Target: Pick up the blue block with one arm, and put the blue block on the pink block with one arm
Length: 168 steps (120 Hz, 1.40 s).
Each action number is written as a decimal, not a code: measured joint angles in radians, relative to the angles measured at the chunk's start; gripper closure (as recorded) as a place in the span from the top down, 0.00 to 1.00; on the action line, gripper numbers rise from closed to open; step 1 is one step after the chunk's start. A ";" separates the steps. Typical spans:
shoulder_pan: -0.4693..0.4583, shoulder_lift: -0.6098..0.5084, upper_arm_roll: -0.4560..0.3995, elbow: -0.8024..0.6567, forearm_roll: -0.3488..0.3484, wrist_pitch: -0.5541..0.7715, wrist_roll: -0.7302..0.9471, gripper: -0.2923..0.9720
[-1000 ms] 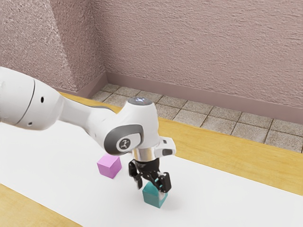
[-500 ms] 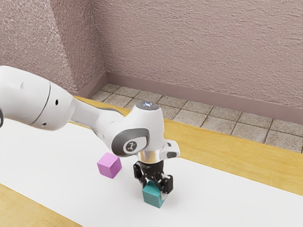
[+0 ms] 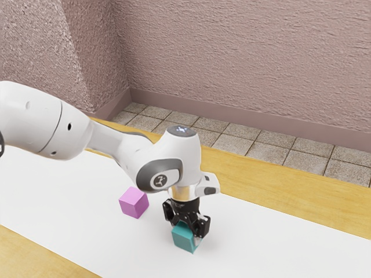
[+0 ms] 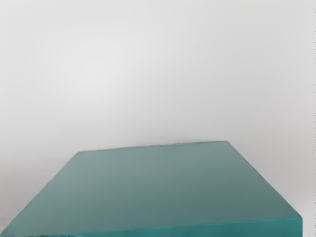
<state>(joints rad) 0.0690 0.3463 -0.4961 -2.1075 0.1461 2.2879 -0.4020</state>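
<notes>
The blue block [image 3: 184,241], teal in colour, sits low on the white table top [image 3: 278,243] near the front. My black gripper [image 3: 185,227] reaches straight down over it, a finger pressed against each of two opposite sides, shut on it. In the wrist view the block's top face [image 4: 158,187] lies right under my hand. The pink block [image 3: 133,202] stands on the table toward the exterior view's left of the blue block, a short gap away and untouched.
A wooden border [image 3: 278,185] runs behind the white surface, with a tiled floor [image 3: 290,147] and a rough pink wall [image 3: 243,52] beyond. White surface stretches to the exterior view's right of the blocks.
My hand came down over the blue block and the fingers closed on its sides. The block has shifted slightly toward the exterior view's left.
</notes>
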 joint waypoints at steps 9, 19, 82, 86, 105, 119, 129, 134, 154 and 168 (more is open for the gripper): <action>0.004 -0.019 -0.001 -0.004 0.002 -0.006 -0.003 0.55; 0.022 -0.041 -0.001 -0.003 0.004 -0.021 -0.002 0.55; 0.186 -0.160 0.000 0.047 -0.031 -0.220 0.143 0.54; 0.194 -0.164 0.000 0.050 -0.032 -0.230 0.156 0.54; 0.244 -0.171 0.000 0.053 -0.034 -0.265 0.220 0.54; 0.274 -0.169 0.007 0.063 -0.035 -0.282 0.268 0.54; 0.277 -0.169 0.022 0.066 -0.035 -0.290 0.301 0.54; 0.286 -0.169 0.029 0.066 -0.036 -0.292 0.317 0.54; 0.311 -0.171 0.035 0.057 -0.045 -0.304 0.371 0.54; 0.314 -0.195 0.036 0.034 -0.059 -0.305 0.400 0.53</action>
<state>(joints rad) 0.3828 0.1513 -0.4604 -2.0731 0.0866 1.9834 -0.0024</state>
